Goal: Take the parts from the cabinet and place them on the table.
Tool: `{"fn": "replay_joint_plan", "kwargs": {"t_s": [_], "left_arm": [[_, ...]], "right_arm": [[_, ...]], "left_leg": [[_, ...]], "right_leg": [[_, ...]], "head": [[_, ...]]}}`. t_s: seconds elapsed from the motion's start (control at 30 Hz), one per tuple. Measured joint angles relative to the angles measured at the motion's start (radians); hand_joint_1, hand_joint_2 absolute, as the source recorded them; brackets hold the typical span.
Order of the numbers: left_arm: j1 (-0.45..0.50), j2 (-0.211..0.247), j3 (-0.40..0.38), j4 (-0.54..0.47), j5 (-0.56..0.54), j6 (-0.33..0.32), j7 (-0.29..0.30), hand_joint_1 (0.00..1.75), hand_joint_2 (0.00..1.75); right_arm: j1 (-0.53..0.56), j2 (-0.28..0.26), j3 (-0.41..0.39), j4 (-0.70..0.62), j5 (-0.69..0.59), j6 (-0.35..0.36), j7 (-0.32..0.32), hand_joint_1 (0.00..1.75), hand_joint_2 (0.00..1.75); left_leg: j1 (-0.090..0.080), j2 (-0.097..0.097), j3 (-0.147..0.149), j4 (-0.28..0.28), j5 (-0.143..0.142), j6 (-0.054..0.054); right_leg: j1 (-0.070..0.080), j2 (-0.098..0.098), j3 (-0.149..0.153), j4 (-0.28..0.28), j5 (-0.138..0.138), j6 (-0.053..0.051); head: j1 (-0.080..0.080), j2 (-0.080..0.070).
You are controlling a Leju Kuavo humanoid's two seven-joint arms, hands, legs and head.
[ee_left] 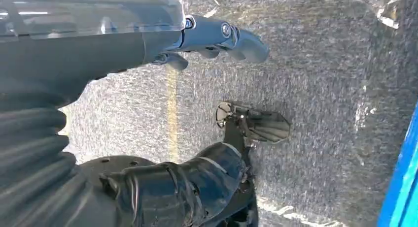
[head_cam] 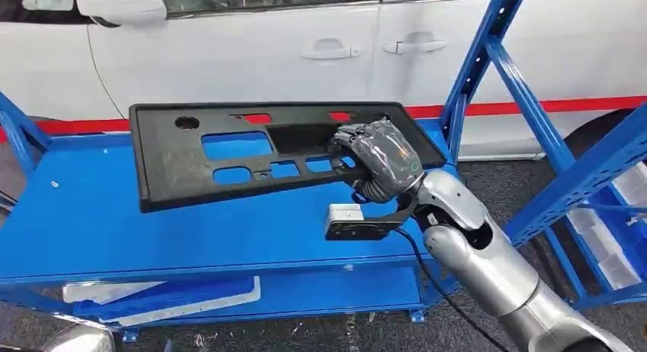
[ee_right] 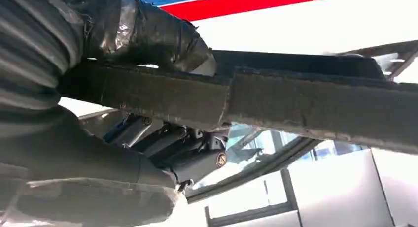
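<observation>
The right hand (head_cam: 384,159) grips the right end of the black panel (head_cam: 252,150), centre frame, above the blue shelf (head_cam: 91,222); the left hand (ee_left: 217,37) hangs over grey floor (ee_left: 335,89), fingers curled, holding nothing.

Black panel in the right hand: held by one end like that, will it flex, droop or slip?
The black panel probably stays fairly stiff: it spans wide without visible sag. It is likely light for its size, being thin with many cutouts. The right hand grips near one end, so the far end may twist or dip; its edge in the right wrist view looks rough, so slipping seems unlikely.
</observation>
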Motion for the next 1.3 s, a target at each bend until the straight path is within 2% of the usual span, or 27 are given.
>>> {"fn": "replay_joint_plan", "kwargs": {"t_s": [0.03,0.07,0.1,0.2,0.27,0.33,0.37,0.4,0.43,0.5,0.53,0.57,0.6,0.67,0.7,0.73,0.77,0.83,0.87,0.9,0.97,1.03,1.07,1.1,1.23,1.27,1.3], "left_arm": [[0.0,0.003,0.0,0.0,0.0,0.0,0.0,0.0,1.75],[-0.003,0.008,-0.001,0.0,0.0,0.0,0.0,0.0,1.75],[-0.003,0.008,-0.002,0.0,0.0,0.001,0.0,0.0,1.75],[0.004,0.008,-0.005,0.0,0.006,-0.002,0.002,0.0,1.75],[0.006,0.008,-0.006,0.0,0.006,-0.002,0.004,0.0,1.75],[0.003,0.008,-0.006,0.0,0.008,-0.003,0.005,0.0,1.75],[0.001,0.009,-0.006,0.0,0.008,-0.003,0.005,0.0,1.75],[0.0,0.009,-0.007,0.0,0.009,-0.003,0.006,0.0,1.75],[0.0,0.009,-0.007,0.0,0.009,-0.003,0.006,0.0,1.75],[-0.001,0.01,-0.008,0.0,0.009,-0.006,0.008,0.0,1.75],[-0.004,0.012,-0.008,0.0,0.009,-0.008,0.009,0.0,1.75],[-0.01,0.018,-0.009,0.0,0.009,-0.01,0.01,0.0,1.75],[-0.014,0.016,-0.009,0.0,0.01,-0.011,0.01,0.0,1.75],[-0.016,0.018,-0.012,0.0,0.01,-0.013,0.01,0.0,1.75],[-0.015,0.018,-0.016,0.0,0.01,-0.014,0.011,0.0,1.75],[-0.014,0.017,-0.019,0.0,0.009,-0.015,0.012,0.0,1.75],[-0.014,0.017,-0.021,0.0,0.009,-0.016,0.013,0.0,1.75],[-0.016,0.017,-0.026,0.0,0.009,-0.016,0.013,0.0,1.75],[-0.016,0.017,-0.028,0.0,0.009,-0.015,0.013,0.0,1.75],[-0.016,0.017,-0.031,0.0,0.008,-0.014,0.012,0.0,1.75],[-0.016,0.017,-0.032,0.0,0.008,-0.013,0.011,0.0,1.75],[-0.017,0.015,-0.034,0.0,0.008,-0.01,0.007,0.0,1.75],[-0.017,0.015,-0.035,0.0,0.008,-0.007,0.003,0.0,1.75],[-0.017,0.016,-0.039,0.0,0.008,-0.003,0.0,0.0,1.75],[-0.007,0.016,-0.05,0.0,0.006,0.002,-0.009,0.0,1.75],[-0.006,0.014,-0.053,0.0,0.006,0.001,-0.011,0.0,1.75],[-0.004,0.011,-0.054,0.0,0.006,0.001,-0.012,0.0,1.75]], "right_arm": [[0.0,-0.004,-0.001,-0.009,0.0,0.0,0.0,1.75,1.75],[0.002,-0.005,-0.002,-0.018,0.0,0.0,0.0,1.75,1.75],[0.002,-0.006,-0.002,-0.026,0.003,-0.001,0.0,1.75,1.75],[0.007,-0.009,-0.003,-0.034,0.004,-0.002,-0.007,1.75,1.75],[0.008,-0.01,-0.003,-0.045,0.006,-0.002,-0.009,1.75,1.75],[0.009,-0.011,-0.003,-0.05,0.006,-0.001,-0.009,1.75,1.75],[0.01,-0.011,-0.003,-0.05,0.006,0.0,-0.01,1.75,1.75],[0.012,-0.011,-0.003,-0.051,0.006,0.0,-0.009,1.75,1.75],[0.013,-0.012,-0.003,-0.051,0.006,0.0,-0.009,1.75,1.75],[0.013,-0.014,-0.003,-0.057,0.006,0.002,-0.009,1.75,1.75],[0.012,-0.014,-0.003,-0.062,0.005,0.003,-0.009,1.75,1.75],[0.011,-0.015,-0.003,-0.068,0.005,0.004,-0.009,1.75,1.75],[0.009,-0.017,-0.003,-0.071,0.003,0.006,-0.01,1.75,1.75],[0.01,-0.017,-0.003,-0.074,0.0,0.013,-0.01,1.75,1.75],[0.01,-0.018,-0.003,-0.076,-0.003,0.019,-0.01,1.75,1.75],[0.011,-0.022,-0.003,-0.077,-0.006,0.026,-0.011,1.75,1.75],[0.009,-0.024,-0.003,-0.08,-0.013,0.032,-0.014,1.75,1.75],[0.01,-0.028,-0.003,-0.085,-0.023,0.04,-0.018,1.75,1.75],[0.013,-0.03,-0.003,-0.085,-0.027,0.045,-0.019,1.75,1.75],[0.016,-0.031,-0.003,-0.087,-0.035,0.05,-0.02,1.75,1.75],[0.017,-0.031,-0.003,-0.092,-0.06,0.069,-0.029,1.75,1.75],[0.017,-0.036,-0.003,-0.097,-0.097,0.094,-0.041,1.75,1.75],[0.017,-0.036,-0.003,-0.1,-0.112,0.103,-0.047,1.75,1.75],[0.017,-0.036,-0.003,-0.105,-0.135,0.116,-0.058,1.75,1.75],[0.031,-0.04,-0.002,-0.133,-0.217,0.174,-0.109,1.75,1.75],[0.034,-0.039,0.0,-0.147,-0.227,0.186,-0.118,1.75,1.75],[0.038,-0.039,0.004,-0.162,-0.229,0.194,-0.12,1.75,1.75]], "left_leg": [[0.004,-0.001,-0.009,0.014,-0.003,-0.012],[0.001,-0.006,-0.019,0.02,-0.002,-0.026],[-0.003,-0.008,-0.024,0.027,0.002,-0.032],[0.007,-0.01,-0.045,0.025,0.018,-0.048],[0.006,-0.005,-0.073,0.097,-0.073,-0.045],[-0.002,-0.006,-0.117,0.256,-0.18,-0.038],[-0.006,-0.006,-0.126,0.314,-0.207,-0.032],[-0.012,-0.006,-0.116,0.333,-0.21,-0.024],[-0.019,-0.006,-0.085,0.31,-0.195,-0.015],[-0.039,-0.008,0.026,0.168,-0.137,0.012],[-0.053,-0.01,0.088,0.082,-0.124,0.032],[-0.055,-0.008,0.112,0.032,-0.145,0.048],[-0.06,-0.008,0.114,0.025,-0.131,0.036],[-0.066,-0.01,0.105,0.016,-0.12,0.04],[-0.065,-0.009,0.106,-0.001,-0.104,0.044],[-0.048,0.001,0.113,-0.023,-0.082,0.036],[-0.049,0.001,0.107,-0.033,-0.069,0.038],[-0.047,0.005,0.08,-0.029,-0.052,0.042],[-0.046,0.006,0.068,-0.026,-0.045,0.041],[-0.045,0.007,0.053,-0.02,-0.038,0.038],[-0.038,0.008,0.02,0.0,-0.028,0.029],[-0.03,0.008,-0.011,0.027,-0.025,0.02],[-0.027,0.007,-0.026,0.042,-0.024,0.013],[-0.032,0.004,-0.04,0.054,-0.022,0.004],[-0.028,-0.001,-0.054,0.051,0.01,-0.02],[-0.023,0.0,-0.068,0.062,-0.015,-0.024],[-0.023,0.0,-0.082,0.101,-0.074,-0.028]], "right_leg": [[-0.005,0.002,0.023,-0.058,-0.014,0.014],[0.012,0.019,0.013,-0.028,0.009,-0.002],[0.004,0.019,0.006,-0.033,0.002,-0.019],[0.009,0.02,-0.025,-0.022,0.017,-0.052],[0.014,0.018,-0.043,-0.023,0.033,-0.072],[0.025,0.016,-0.063,-0.023,0.048,-0.082],[0.032,0.015,-0.073,-0.023,0.055,-0.086],[0.038,0.014,-0.083,-0.022,0.062,-0.089],[0.043,0.014,-0.091,-0.021,0.068,-0.092],[0.053,0.015,-0.1,-0.02,0.078,-0.094],[0.054,0.014,-0.102,-0.021,0.083,-0.095],[0.057,0.011,-0.105,-0.023,0.09,-0.091],[0.051,0.009,-0.106,-0.026,0.097,-0.087],[0.044,0.009,-0.106,-0.037,0.114,-0.076],[0.046,0.009,-0.104,-0.045,0.123,-0.07],[0.048,0.009,-0.109,-0.038,0.113,-0.066],[0.051,0.009,-0.12,-0.017,0.071,-0.058],[0.045,0.008,-0.157,0.119,-0.046,-0.049],[0.041,0.008,-0.169,0.18,-0.08,-0.044],[0.036,0.007,-0.172,0.224,-0.089,-0.039],[0.028,0.006,-0.132,0.203,-0.032,-0.029],[0.016,0.002,-0.032,0.071,0.02,-0.015],[0.015,0.003,0.0,0.006,-0.024,-0.007],[0.029,0.007,0.01,-0.011,-0.021,-0.024],[0.029,0.006,-0.025,-0.01,0.004,-0.07],[0.027,0.005,-0.035,-0.012,0.016,-0.081],[0.027,0.006,-0.047,-0.012,0.028,-0.088]], "head": [[0.003,0.0],[0.004,0.0],[0.003,0.0],[0.001,0.0],[0.0,0.0],[-0.002,0.0],[-0.002,0.0],[-0.001,0.0],[-0.001,0.0],[-0.001,0.0],[-0.001,0.0],[0.002,0.0],[-0.002,0.0],[-0.002,0.0],[-0.001,0.0],[-0.001,0.0],[0.003,0.0],[0.008,0.0],[0.008,0.0],[0.008,0.0],[0.008,0.0],[0.008,0.0],[0.008,0.0],[0.01,0.0],[0.009,0.0],[0.007,0.0],[0.002,0.0]]}}
